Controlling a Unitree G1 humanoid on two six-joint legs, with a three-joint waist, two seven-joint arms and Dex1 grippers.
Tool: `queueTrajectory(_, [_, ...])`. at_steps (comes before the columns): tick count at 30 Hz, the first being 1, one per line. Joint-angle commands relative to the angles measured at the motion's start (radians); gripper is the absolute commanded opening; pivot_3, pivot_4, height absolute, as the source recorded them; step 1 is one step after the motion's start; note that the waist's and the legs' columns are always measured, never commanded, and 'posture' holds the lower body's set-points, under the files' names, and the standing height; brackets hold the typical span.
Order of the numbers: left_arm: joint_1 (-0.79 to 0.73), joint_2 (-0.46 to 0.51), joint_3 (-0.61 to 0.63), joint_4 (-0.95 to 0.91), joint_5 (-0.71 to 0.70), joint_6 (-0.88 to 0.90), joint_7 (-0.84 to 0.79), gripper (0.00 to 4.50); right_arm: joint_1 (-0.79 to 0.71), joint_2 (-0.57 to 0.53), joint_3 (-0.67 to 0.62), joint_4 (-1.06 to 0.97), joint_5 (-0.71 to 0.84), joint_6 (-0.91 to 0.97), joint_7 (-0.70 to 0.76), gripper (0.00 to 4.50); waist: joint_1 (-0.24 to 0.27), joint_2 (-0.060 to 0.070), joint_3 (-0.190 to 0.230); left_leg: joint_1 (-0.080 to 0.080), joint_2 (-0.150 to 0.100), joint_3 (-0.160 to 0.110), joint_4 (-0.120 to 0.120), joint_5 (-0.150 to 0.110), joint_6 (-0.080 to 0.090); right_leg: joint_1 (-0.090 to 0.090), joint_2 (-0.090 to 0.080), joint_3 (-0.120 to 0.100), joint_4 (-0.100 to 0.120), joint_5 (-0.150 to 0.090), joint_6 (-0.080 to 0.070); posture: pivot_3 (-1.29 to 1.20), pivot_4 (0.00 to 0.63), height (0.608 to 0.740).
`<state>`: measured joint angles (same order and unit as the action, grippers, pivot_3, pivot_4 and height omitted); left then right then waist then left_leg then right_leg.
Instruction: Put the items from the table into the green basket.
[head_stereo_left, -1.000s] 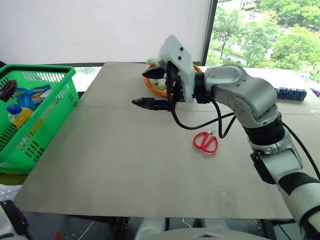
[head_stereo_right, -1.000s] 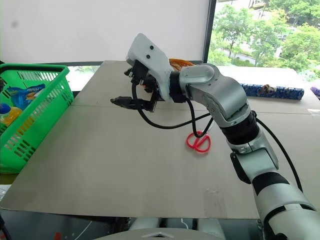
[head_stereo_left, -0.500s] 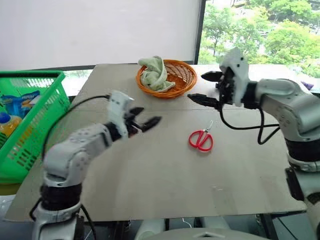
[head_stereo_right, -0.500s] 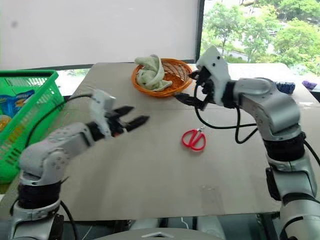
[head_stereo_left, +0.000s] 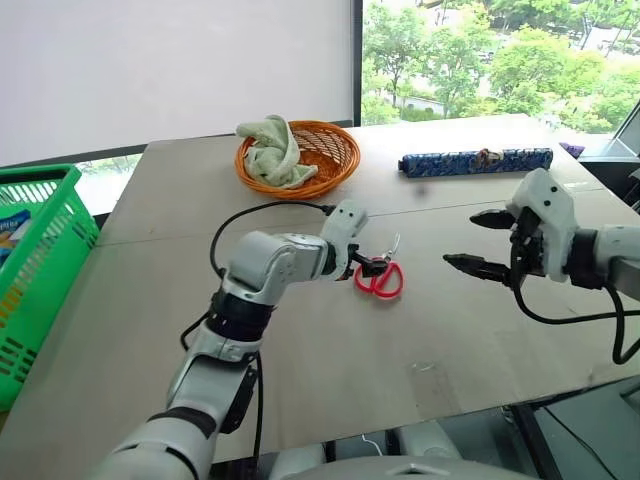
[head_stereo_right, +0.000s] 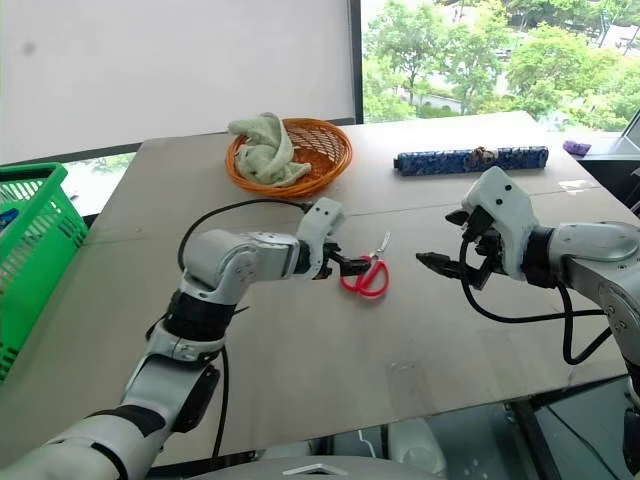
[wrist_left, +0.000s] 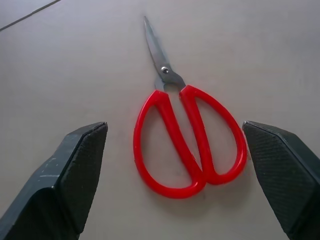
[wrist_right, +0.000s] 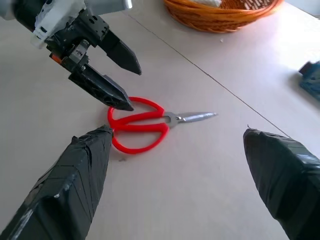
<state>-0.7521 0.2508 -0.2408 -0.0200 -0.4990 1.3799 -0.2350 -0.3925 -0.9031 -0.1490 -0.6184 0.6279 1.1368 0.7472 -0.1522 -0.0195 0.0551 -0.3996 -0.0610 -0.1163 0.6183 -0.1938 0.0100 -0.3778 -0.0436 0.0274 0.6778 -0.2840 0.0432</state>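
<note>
Left wrist view: the scissors (wrist_left: 185, 130) lie flat on the surface (wrist_left: 75, 75) straight ahead of the left claw (wrist_left: 175, 165), handles toward it and blades pointing away, so their long axis runs along the line the claw points. The claw is spread wide, one finger on each side of the red loops, touching neither as far as I can tell.

From the head views, the scissors sit near the middle of the surface, blades angled toward the far edge. The left claw (head_stereo_left: 372, 264) is at their handles; the right claw (head_stereo_left: 478, 242), also spread and empty, hangs well apart toward the right edge. The left arm is plainly the nearer one, and I judge the pick is its job.

The green basket (head_stereo_left: 40, 270) stands off the left edge and holds a blue-printed pack (head_stereo_left: 12, 222). The orange basket (head_stereo_left: 318, 158) near the far edge holds a green cloth (head_stereo_left: 270, 152).
</note>
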Motion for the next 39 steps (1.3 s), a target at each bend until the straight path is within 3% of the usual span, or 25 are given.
queueTrajectory(1, [-0.067,-0.055,-0.015,0.055,0.037,0.057,0.013,4.47,0.029,-0.035,-0.059,-0.048,0.024,-0.016,0.008,4.50,-0.006,0.001,0.001,0.000,0.000,0.000,0.000,0.000,0.000,0.000,0.000,-0.001,0.000,0.000,0.000,-0.28,0.016,0.740])
queueTrajectory(8, [-0.107,-0.116,-0.039,0.175,0.126,0.099,0.053,4.47,0.170,-0.138,-0.153,-0.073,0.079,-0.065,0.117,4.50,-0.026,0.002,0.004,0.000,0.000,0.001,0.000,-0.001,0.001,0.000,0.000,-0.002,-0.001,-0.001,0.002,-0.31,0.027,0.740])
queueTrajectory(15, [-0.086,-0.131,-0.041,0.164,0.188,0.095,0.079,4.47,0.199,-0.128,-0.178,-0.078,0.097,-0.088,0.078,4.50,-0.042,0.002,0.005,0.000,0.000,0.002,0.000,-0.002,0.000,0.000,0.000,-0.001,0.000,-0.001,0.002,-0.32,0.035,0.740])
queueTrajectory(18, [-0.114,-0.159,0.025,0.137,0.172,0.088,0.067,4.47,0.207,-0.127,-0.176,-0.089,0.103,-0.092,0.063,4.50,-0.049,0.002,0.006,0.000,0.000,0.003,0.000,-0.003,-0.002,0.000,-0.001,-0.001,0.000,0.000,0.003,-0.33,0.037,0.740])
queueTrajectory(24, [-0.123,-0.093,0.050,0.041,0.127,0.182,-0.007,4.47,0.199,-0.126,-0.157,-0.085,0.104,-0.103,0.040,4.50,-0.059,0.004,0.009,-0.001,0.000,0.002,0.000,-0.003,-0.002,0.000,-0.001,-0.001,-0.001,0.000,0.003,-0.33,0.037,0.740])
queueTrajectory(30, [-0.079,-0.095,0.032,0.044,0.150,0.200,-0.001,4.47,0.173,-0.116,-0.130,-0.081,0.119,-0.111,0.027,4.50,-0.056,0.004,0.009,-0.001,0.000,0.002,0.000,-0.002,0.001,0.000,-0.001,-0.001,-0.001,0.000,0.003,-0.32,0.035,0.740])
queueTrajectory(33, [-0.067,-0.103,0.017,0.056,0.165,0.187,0.007,3.70,0.166,-0.115,-0.121,-0.078,0.126,-0.114,0.027,4.50,-0.054,0.004,0.009,-0.001,0.000,0.002,0.000,-0.002,0.001,0.000,-0.001,-0.001,-0.002,0.000,0.003,-0.32,0.035,0.740])
queueTrajectory(39, [-0.049,-0.100,-0.021,0.091,0.185,0.156,0.000,3.70,0.166,-0.120,-0.123,-0.083,0.146,-0.114,0.032,4.50,-0.055,0.004,0.009,-0.001,-0.001,0.002,0.000,-0.002,0.001,0.000,-0.001,-0.001,-0.002,0.000,0.003,-0.32,0.035,0.740])
